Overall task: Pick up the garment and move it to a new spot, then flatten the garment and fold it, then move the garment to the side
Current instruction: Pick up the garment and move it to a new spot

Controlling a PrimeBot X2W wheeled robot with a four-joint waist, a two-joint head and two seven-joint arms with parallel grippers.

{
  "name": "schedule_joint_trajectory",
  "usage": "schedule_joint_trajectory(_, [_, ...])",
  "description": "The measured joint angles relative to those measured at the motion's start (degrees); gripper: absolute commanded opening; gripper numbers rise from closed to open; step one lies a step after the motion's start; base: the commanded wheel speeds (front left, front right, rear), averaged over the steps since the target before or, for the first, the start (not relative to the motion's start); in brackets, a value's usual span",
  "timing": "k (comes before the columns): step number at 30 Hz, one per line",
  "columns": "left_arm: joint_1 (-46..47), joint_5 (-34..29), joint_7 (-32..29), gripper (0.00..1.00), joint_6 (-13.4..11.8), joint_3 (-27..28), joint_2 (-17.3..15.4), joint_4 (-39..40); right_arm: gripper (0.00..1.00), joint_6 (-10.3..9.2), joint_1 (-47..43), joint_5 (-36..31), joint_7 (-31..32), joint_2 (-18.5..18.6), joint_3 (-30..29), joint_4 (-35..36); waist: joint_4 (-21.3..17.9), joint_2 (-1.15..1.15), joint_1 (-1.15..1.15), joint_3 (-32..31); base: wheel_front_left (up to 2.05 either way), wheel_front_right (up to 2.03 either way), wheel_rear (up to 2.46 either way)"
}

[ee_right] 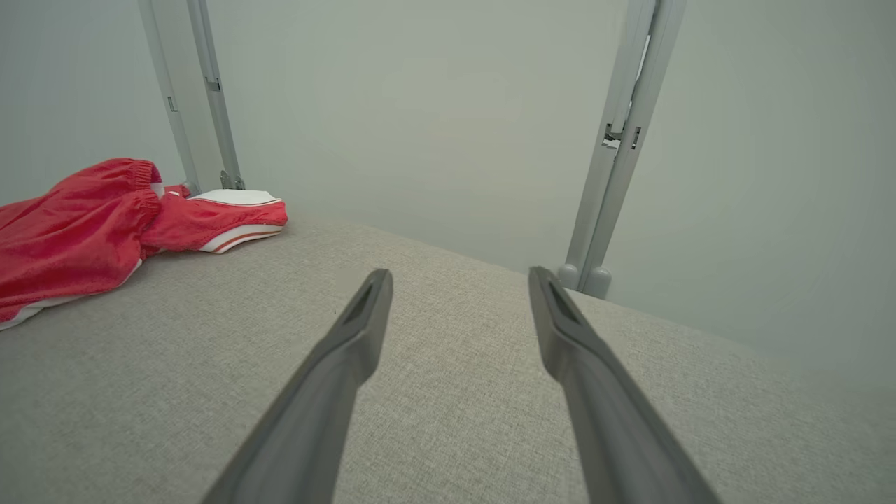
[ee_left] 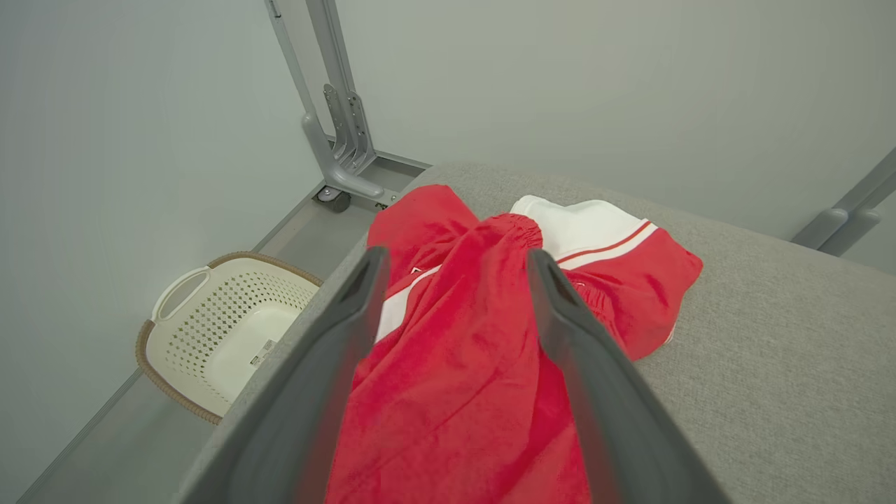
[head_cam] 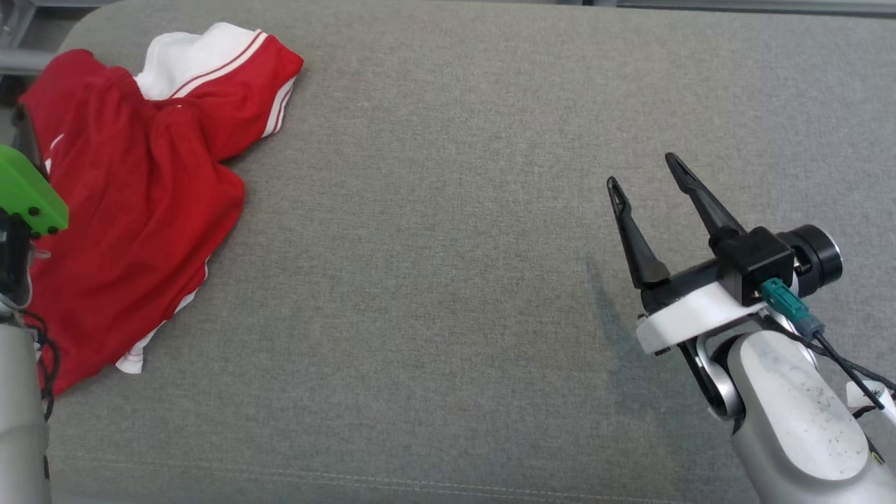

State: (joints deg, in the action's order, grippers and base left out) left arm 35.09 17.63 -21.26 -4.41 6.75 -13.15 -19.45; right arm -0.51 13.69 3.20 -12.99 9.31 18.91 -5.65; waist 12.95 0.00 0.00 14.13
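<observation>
A red garment [head_cam: 140, 189] with white trim lies crumpled at the far left of the grey padded table [head_cam: 448, 280]. In the left wrist view my left gripper [ee_left: 455, 255] hangs open well above the garment [ee_left: 462, 364], nothing gripped. The left arm's green wrist mount [head_cam: 28, 192] sits at the left edge of the head view, over the garment's left side. My right gripper [head_cam: 644, 171] stands open over bare table at the right, far from the garment [ee_right: 105, 224]; its fingers [ee_right: 336, 378] hold nothing.
A cream laundry basket [ee_left: 224, 329] stands on the floor left of the table. Grey metal frame posts [ee_left: 336, 126] [ee_right: 616, 161] rise behind the table's far edge, against a pale wall. Grey tabletop stretches between the garment and the right gripper.
</observation>
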Motion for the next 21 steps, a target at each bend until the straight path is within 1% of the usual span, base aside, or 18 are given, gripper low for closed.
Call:
schedule_joint_trajectory(4, [2.72, 0.78, -2.11, 1.0, -0.18, 0.75, -0.59, -1.37, 1.0, 0.01, 2.01, -0.27, 0.45, 0.58, -0.46, 1.52, -1.62, 0.0, 0.0, 3.07, 0.0, 0.0, 0.0])
schedule_joint_trajectory(5, [4.33, 1.15, -2.97, 1.0, -0.23, 1.2, -0.91, -1.91, 1.0, 0.15, 3.03, -0.35, 0.51, 1.01, -0.75, 2.19, -2.39, 0.0, 0.0, 4.66, 0.0, 0.0, 0.0])
schedule_joint_trajectory(7, [5.82, 1.63, -3.49, 1.0, -0.38, 1.92, -1.08, -2.26, 1.0, 0.52, 4.08, -0.53, 0.51, 1.38, -0.93, 2.63, -3.11, 0.0, 0.0, 6.24, 0.0, 0.0, 0.0])
schedule_joint_trajectory(11, [8.15, 2.38, -4.16, 1.0, -0.74, 2.75, -1.09, -3.3, 1.0, 0.53, 5.44, -0.69, 0.49, 1.53, -1.21, 2.96, -4.5, 0.0, 0.0, 9.33, 0.0, 0.0, 0.0])
schedule_joint_trajectory(21, [9.19, 2.68, -4.31, 1.0, -1.15, 3.04, -0.34, -8.75, 1.0, 0.52, 6.1, -0.69, 0.42, 2.4, -2.25, 2.58, -6.44, 0.0, 0.01, 14.98, 0.0, 0.0, 0.0])
